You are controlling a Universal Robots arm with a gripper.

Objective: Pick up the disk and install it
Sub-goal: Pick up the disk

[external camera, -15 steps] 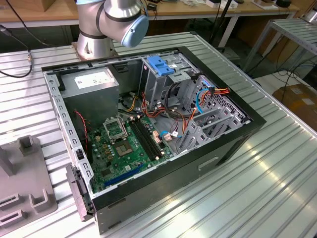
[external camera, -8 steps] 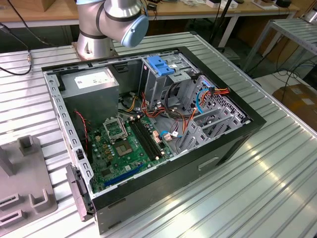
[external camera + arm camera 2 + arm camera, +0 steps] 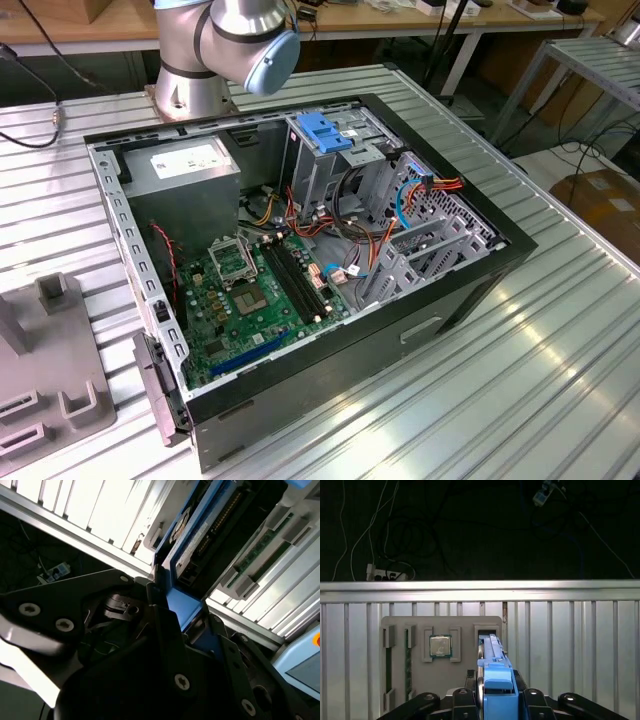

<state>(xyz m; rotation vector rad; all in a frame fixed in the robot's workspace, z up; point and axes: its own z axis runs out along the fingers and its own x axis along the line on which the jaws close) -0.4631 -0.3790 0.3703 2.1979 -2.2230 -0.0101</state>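
- The hand (image 3: 497, 702) was closed on the disk (image 3: 492, 667). One black finger (image 3: 462, 700) pressed on each side of its blue plastic frame.
- In the first wrist view the disk was seen edge-on, standing on its narrow side over the grey fixture plate (image 3: 465, 672).
- The disk's far end lined up with an open pocket (image 3: 487, 630) in that plate. It hung clear of the pocket.
- In the second wrist view the hand (image 3: 182, 612) gripped the disk (image 3: 195, 540) at its blue end. The white label and dark connector side faced the camera.
- A processor chip (image 3: 440, 646) lay in a square pocket of the fixture plate, just beside the disk's pocket.
- A green memory stick (image 3: 408, 662) stood in a narrow slot farther along the plate.
- The plate rested on the slatted aluminium counter (image 3: 570, 645).
- In the exterior view the open computer case (image 3: 330, 385) lay on its side on the counter, right beside the fixture plate (image 3: 70, 370) at the exterior view's left edge.
- Inside the case the motherboard (image 3: 250, 300) covered the floor and the power supply (image 3: 185, 175) filled the far-left corner.
- The drive cage (image 3: 325, 135), with its blue plastic top, stood at the far side.
- The arm (image 3: 225, 40) rose from its base beyond the case.
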